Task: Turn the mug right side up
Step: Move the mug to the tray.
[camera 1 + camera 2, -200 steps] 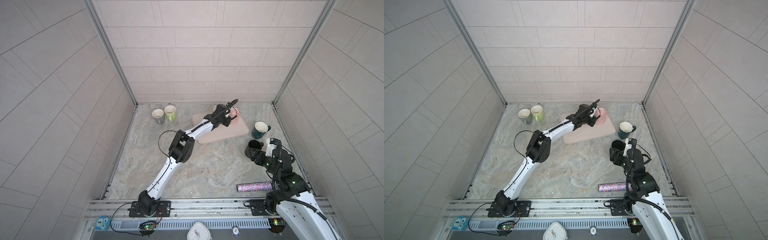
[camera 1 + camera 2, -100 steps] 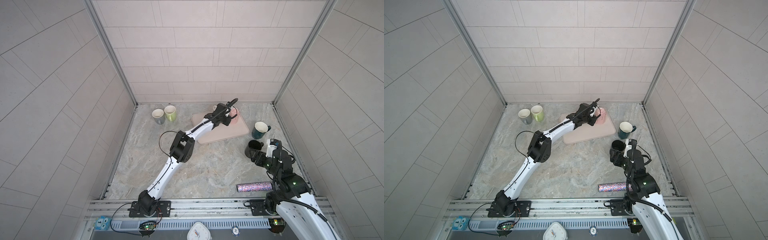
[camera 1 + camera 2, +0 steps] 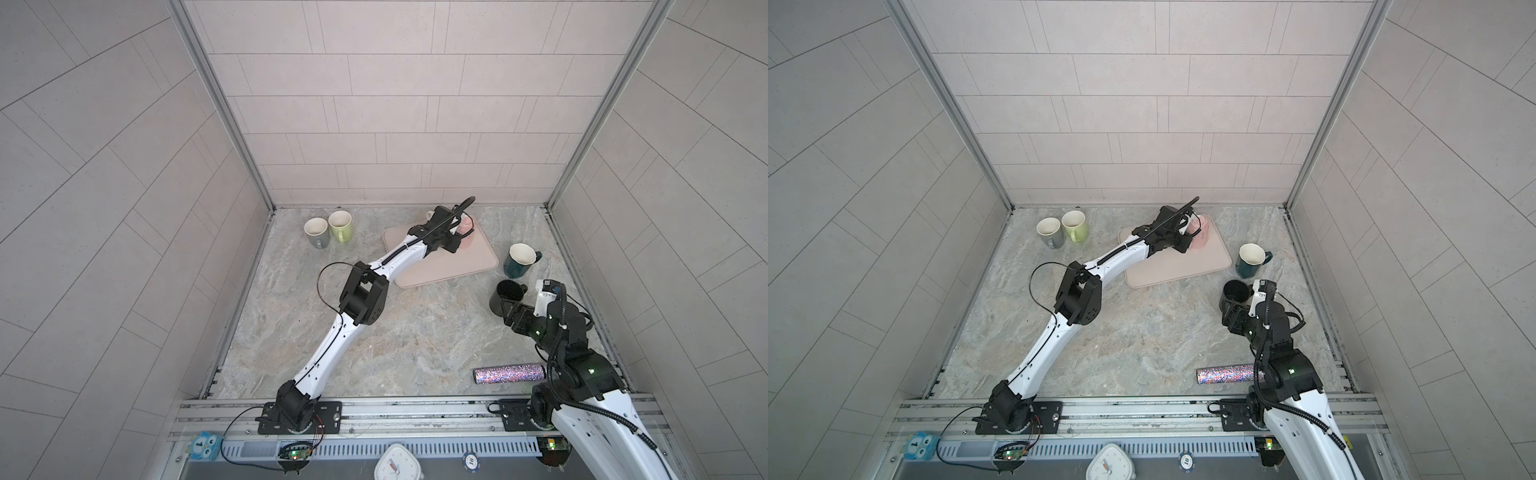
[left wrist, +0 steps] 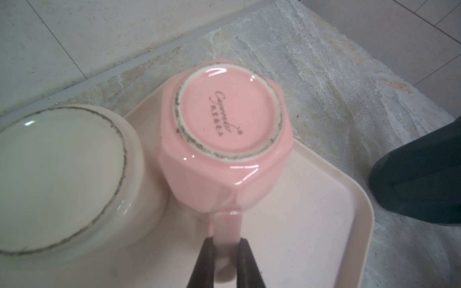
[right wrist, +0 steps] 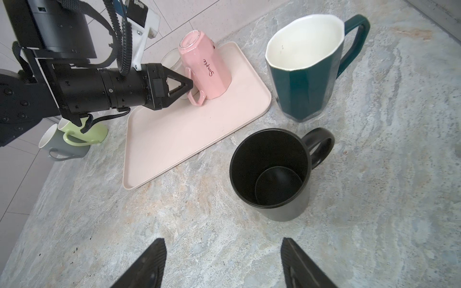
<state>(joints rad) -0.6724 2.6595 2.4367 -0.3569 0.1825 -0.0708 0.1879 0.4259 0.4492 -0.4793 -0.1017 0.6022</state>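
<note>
Closed the left gripper [image 4: 225, 243] onto the handle [image 4: 225, 224] of the pink mug [image 4: 224, 119] within the last second; judged the grasp made, lift and flip ahead. Found the mug upside down at the far corner of the pink tray [image 4: 311, 199], beside an inverted cream cup [image 4: 62, 162]. Saw the pinch plainly from the left wrist, not in the top views, blocked by the arm. Left the right gripper [image 5: 223, 251] released, empty.

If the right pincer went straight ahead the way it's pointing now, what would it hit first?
Most likely the black mug: it stands upright directly ahead of the open right pincer, with only bare stone tabletop between them. Height is unclear.
</note>
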